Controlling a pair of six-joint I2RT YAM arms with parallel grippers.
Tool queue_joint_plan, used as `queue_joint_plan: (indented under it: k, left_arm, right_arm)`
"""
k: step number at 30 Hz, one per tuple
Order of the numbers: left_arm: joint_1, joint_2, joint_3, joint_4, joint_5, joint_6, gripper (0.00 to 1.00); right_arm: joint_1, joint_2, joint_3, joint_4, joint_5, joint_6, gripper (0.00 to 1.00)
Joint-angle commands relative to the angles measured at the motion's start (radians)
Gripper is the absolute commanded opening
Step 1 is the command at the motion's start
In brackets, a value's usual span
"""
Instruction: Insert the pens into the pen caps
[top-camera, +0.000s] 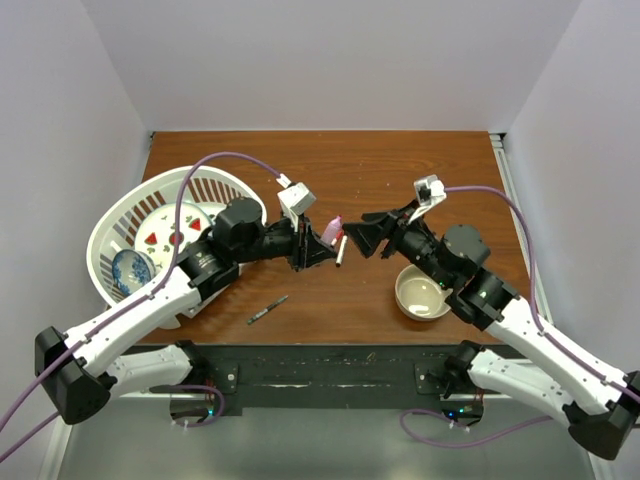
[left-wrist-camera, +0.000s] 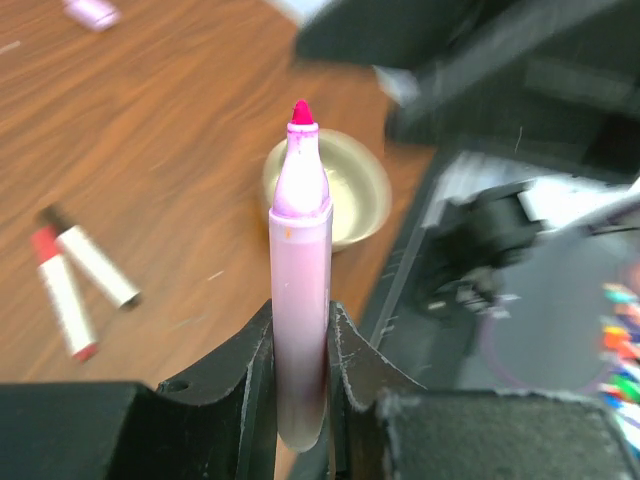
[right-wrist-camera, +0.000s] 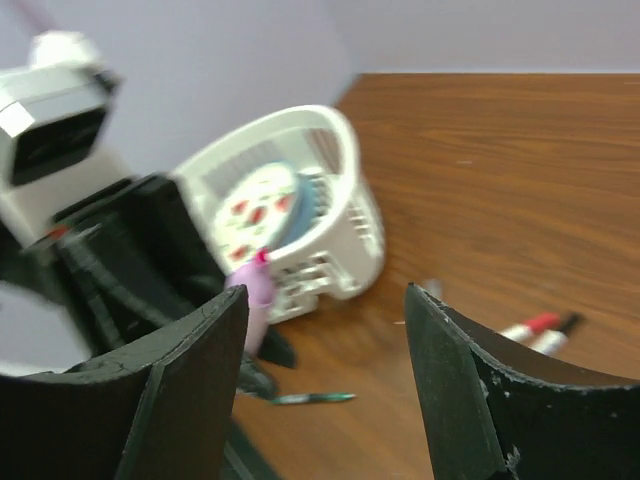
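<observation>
One thick pink plastic marker (left-wrist-camera: 300, 230), uncapped, sits pinched in the left gripper (left-wrist-camera: 300, 325), tip at twelve o'clock in the left wrist view, near the right gripper (right-wrist-camera: 325, 298), whose jaws stand spread and empty. Capping looks in hand; next, I judge, fetch the stubby pale pink cap (left-wrist-camera: 92, 12) at eleven o'clock in the left wrist view.

The left arm (top-camera: 130, 318) and right arm (top-camera: 548, 338) have white shells on their long links and bulky black joint housings. The left pincer (top-camera: 325, 250) is matte black, and its two broad fingers (left-wrist-camera: 250, 375) are nicked pale along the edges. The right pincer (top-camera: 366, 230) matches it, with curved fingers (right-wrist-camera: 470, 385) flecked with white chips. Just behind each pincer sits a boxy white camera (top-camera: 296, 198). From there a purple cable (top-camera: 225, 158) loops back along the arm.
</observation>
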Motion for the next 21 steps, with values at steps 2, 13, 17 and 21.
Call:
queue_joint_plan:
  k: [2, 13, 17, 21]
  left_arm:
    - [0.01, -0.02, 0.008, -0.184, -0.276, 0.174, 0.0]
    - [0.01, -0.114, -0.115, -0.143, -0.344, 0.283, 0.0]
    - [0.01, -0.118, -0.127, -0.145, -0.304, 0.3, 0.0]
    - [0.01, -0.114, -0.125, -0.151, -0.303, 0.306, 0.0]
  right_arm:
    - [-0.161, 0.098, 0.099, -0.161, 0.244, -0.152, 0.69]
    - [-0.618, 0.88, 0.509, -0.29, 0.229, -0.174, 0.65]
    - [-0.675, 1.062, 0.643, -0.305, 0.194, -0.168, 0.66]
    - [-0.701, 1.204, 0.778, -0.34, 0.208, -0.189, 0.68]
